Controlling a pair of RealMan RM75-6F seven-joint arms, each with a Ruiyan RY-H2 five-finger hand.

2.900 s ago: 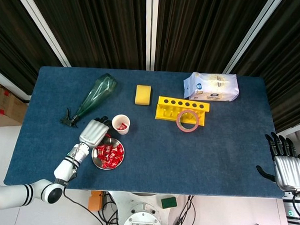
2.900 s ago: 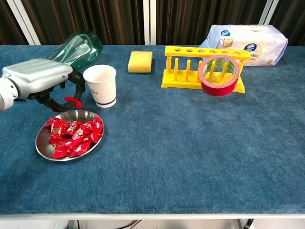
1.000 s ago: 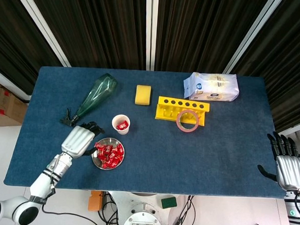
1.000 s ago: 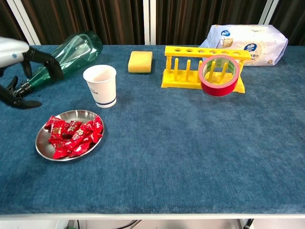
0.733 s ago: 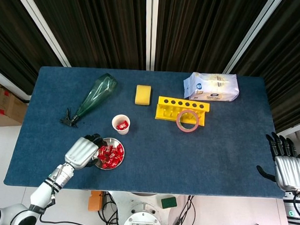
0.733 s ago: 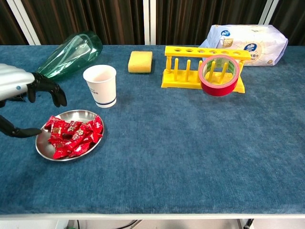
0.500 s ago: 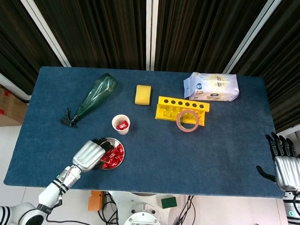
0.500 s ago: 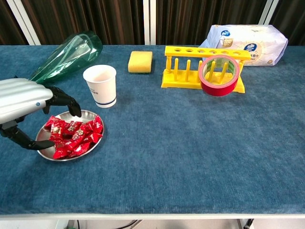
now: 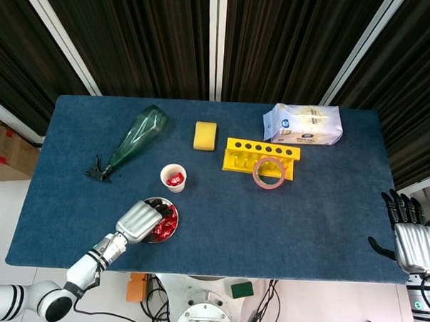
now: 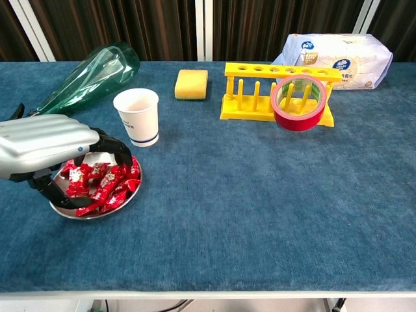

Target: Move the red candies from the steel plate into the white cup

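Your left hand point(image 10: 49, 149) has swung back over the steel plate point(image 10: 91, 209), fingers point(image 10: 120, 153) down among the red candies point(image 10: 104, 182), ready for the next pick for the white cup point(image 10: 137, 116).

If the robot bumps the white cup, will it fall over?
Probably easily. The white cup looks like thin paper, taller than its narrow base, and holds just a candy or so, so it's likely light and tippy.

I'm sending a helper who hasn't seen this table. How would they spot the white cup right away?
Start at the big green bottle lying on the table's left side. Just right of it, behind the steel plate of red candies, stands the white cup. It is the only upright paper cup, with a blue band near its base.
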